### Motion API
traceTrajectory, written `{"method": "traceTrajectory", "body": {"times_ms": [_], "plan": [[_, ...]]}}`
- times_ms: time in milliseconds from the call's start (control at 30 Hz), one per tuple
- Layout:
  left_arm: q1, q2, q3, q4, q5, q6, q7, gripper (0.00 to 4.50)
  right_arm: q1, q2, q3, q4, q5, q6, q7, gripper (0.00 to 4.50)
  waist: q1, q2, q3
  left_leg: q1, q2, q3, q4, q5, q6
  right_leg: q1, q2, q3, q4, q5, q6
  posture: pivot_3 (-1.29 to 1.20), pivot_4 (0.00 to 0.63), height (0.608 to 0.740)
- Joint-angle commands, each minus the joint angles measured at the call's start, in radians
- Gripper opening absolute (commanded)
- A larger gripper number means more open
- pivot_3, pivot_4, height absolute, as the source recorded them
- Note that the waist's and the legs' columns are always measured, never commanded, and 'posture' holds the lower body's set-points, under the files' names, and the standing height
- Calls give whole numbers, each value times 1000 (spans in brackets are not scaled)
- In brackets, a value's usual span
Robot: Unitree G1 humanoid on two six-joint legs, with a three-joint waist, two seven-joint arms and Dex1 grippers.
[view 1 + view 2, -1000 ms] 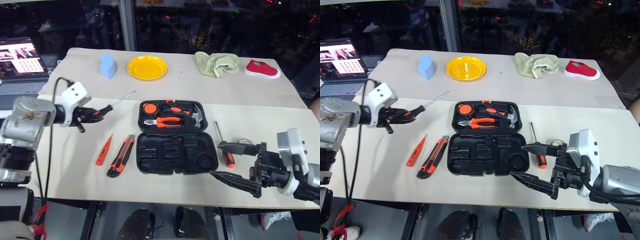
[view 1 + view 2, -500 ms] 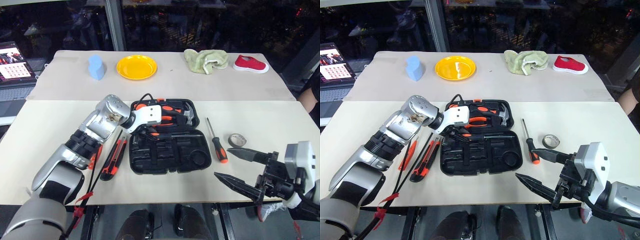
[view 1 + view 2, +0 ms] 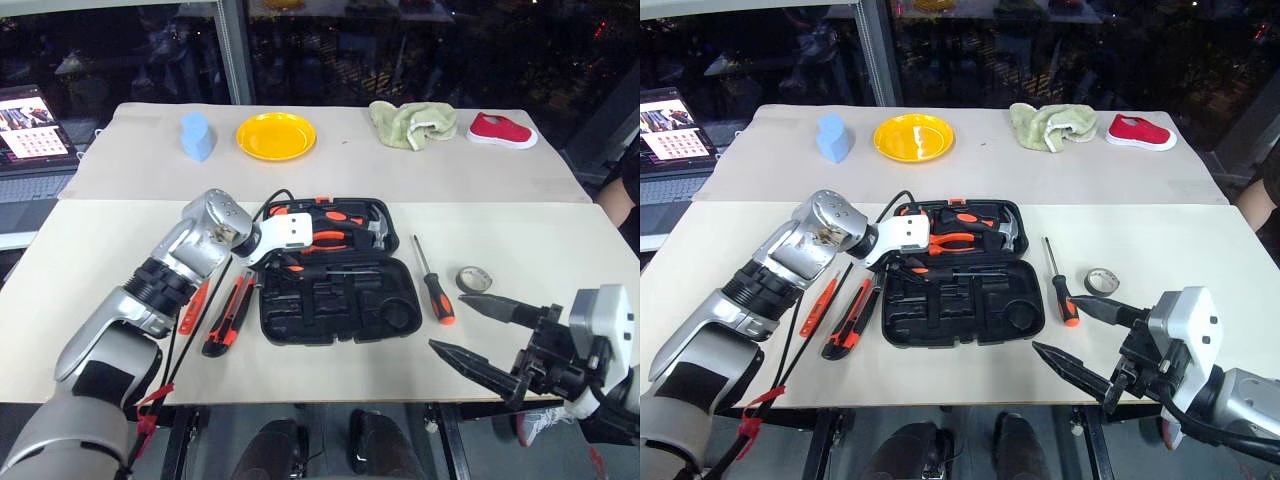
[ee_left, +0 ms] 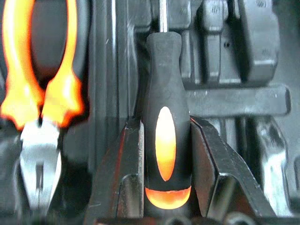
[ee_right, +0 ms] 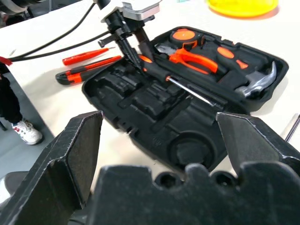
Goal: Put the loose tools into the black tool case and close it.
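Rubbery orange-and-black handle of the screwdriver point(image 4: 167, 136), clamped between the left gripper point(image 4: 166, 154) fingers over the open black tool case point(image 3: 340, 305), looks light, stiff and grippy, best held mid-handle, while the right gripper point(image 3: 480, 330) hangs wide open.

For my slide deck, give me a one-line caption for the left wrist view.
Left gripper fingers clamp a screwdriver over the black tool case, beside the pliers.

Matt black moulded plastic tool case point(image 3: 340, 310), glossy orange-inlaid screwdriver point(image 4: 165, 136) handle, bright steel pliers point(image 4: 40, 164) jaws at nine o'clock.
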Motion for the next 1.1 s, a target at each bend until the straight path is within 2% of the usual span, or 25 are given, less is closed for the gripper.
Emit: {"method": "traceTrajectory", "body": {"times_ms": [33, 300, 800, 867, 900, 1033, 1100], "plan": [[11, 8, 44, -44, -13, -10, -3, 878, -16, -15, -14, 1, 26, -13, -10, 4500, 4, 0, 0, 0, 0, 0, 0, 0, 0, 0, 0, 0, 0, 0, 0, 0, 150, 740], [-2, -56, 40, -12, -19, -27, 6, 878, -51, -35, 9, 17, 40, -5, -25, 4500, 20, 0, 0, -1, 0, 0, 1, 0, 1, 0, 0, 0, 0, 0, 0, 0, 150, 740], [-7, -97, 36, 61, 6, -65, 23, 878, -49, -42, 18, -7, 70, -7, -80, 4500, 19, 0, 0, -1, 0, 0, 2, -1, 1, 0, -1, 0, 0, 0, 0, 0, 150, 740], [-13, -90, 52, 53, -3, -75, 18, 1892, -51, -45, 16, -5, 73, -7, -83, 4500, 19, 0, 0, -1, 0, 0, 2, -1, 1, 0, -1, 0, 0, 0, 0, 0, 150, 740], [-18, -86, 65, 44, -13, -76, 14, 2123, -50, -46, 16, -6, 76, -7, -85, 4500, 19, 0, 0, -1, 0, 0, 2, -1, 1, 0, -1, 0, 0, 0, 0, 0, 150, 740], [-33, -57, 110, -40, -83, -26, -54, 3552, -44, -44, 18, -10, 83, -8, -88, 4500, 18, 0, 0, -1, 0, 0, 2, -1, 1, 0, -1, 0, 0, 0, 0, 0, 150, 740], [-29, -40, 116, -67, -92, -32, -73, 3552, -40, -44, 18, -11, 82, -8, -86, 4500, 18, 0, 0, -2, 0, 0, 3, -1, 1, -1, -1, 0, 1, 0, 0, 0, 150, 740]]}}
